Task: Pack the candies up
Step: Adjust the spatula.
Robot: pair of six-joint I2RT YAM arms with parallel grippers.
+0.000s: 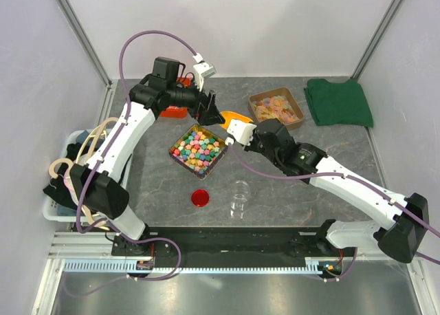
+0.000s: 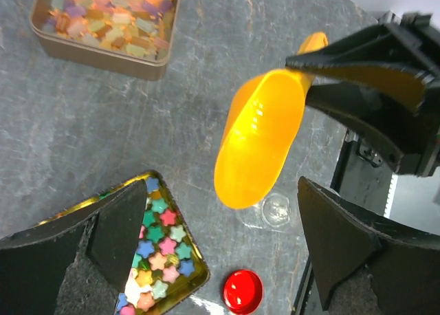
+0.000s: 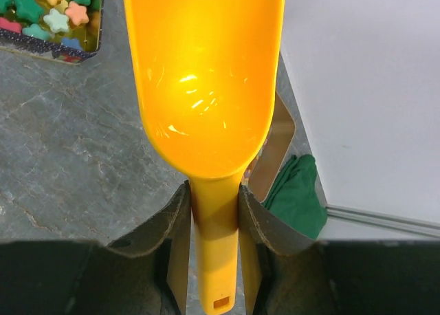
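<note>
Surrounding the candies point(image 1: 197, 150): scoop point(image 1: 235, 115), jar point(image 1: 240, 197), red lid point(image 1: 200, 197).

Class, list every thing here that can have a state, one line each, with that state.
scoop: empty, gripped by its handle
right pincer: shut on the scoop
left pincer: open, holding nothing
tin: open, full of candies
jar: upright, uncapped, looks empty
red lid: off, lying beside the jar
</note>
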